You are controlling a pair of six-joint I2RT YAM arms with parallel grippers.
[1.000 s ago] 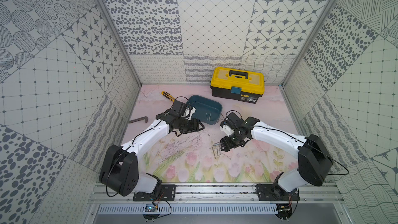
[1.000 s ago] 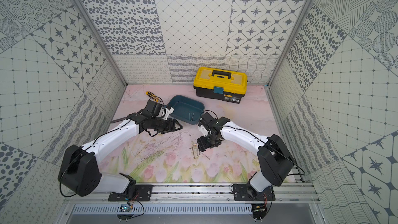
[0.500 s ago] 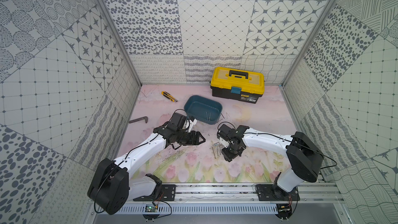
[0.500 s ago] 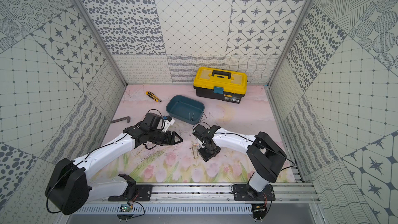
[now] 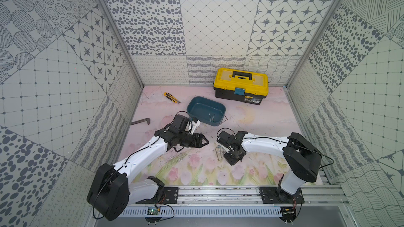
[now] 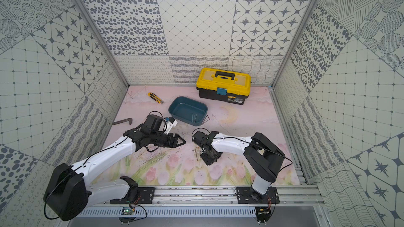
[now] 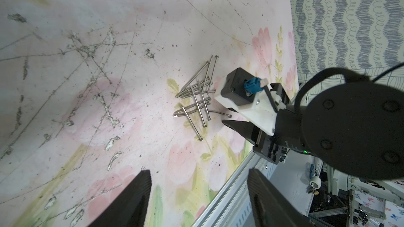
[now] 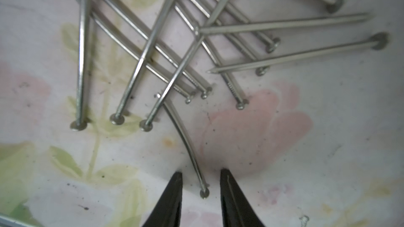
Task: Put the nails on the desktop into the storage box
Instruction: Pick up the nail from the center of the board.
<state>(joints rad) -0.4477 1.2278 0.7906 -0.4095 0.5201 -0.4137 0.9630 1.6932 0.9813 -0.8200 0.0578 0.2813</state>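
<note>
Nails [image 5: 218,152] of thin straight grey metal, about a dozen. Lay crossed in a loose heap just below the centre of the frame in both top views [image 6: 197,151], flat on the pale pink tulip-printed desktop [image 5: 262,123].

Found one bent nail [image 8: 188,145] curving out of the heap, its head between the tips of the black right gripper [image 8: 201,171]. Jaws stood a narrow gap apart, one on each side of that head, neither seen touching it. Pointed down at the heap's right edge in a top view [image 5: 232,158].

Left of the heap, near the frame's centre: black left gripper [image 5: 204,143], jaws spread wide, nothing between them [image 7: 199,177].

Above centre, well apart from the heap: small teal-blue plastic storage box [image 5: 201,108], lidless, rounded at the corners. Held a few stray nails [image 5: 211,116] on its floor.

Up and to the right of the box, against the back wall: yellow-and-black toolbox [image 5: 240,86] with a black handle. Up and to the left of the box: yellow utility knife [image 5: 171,97]. At the desktop's left edge: dark L-shaped metal bar [image 5: 141,121].
</note>
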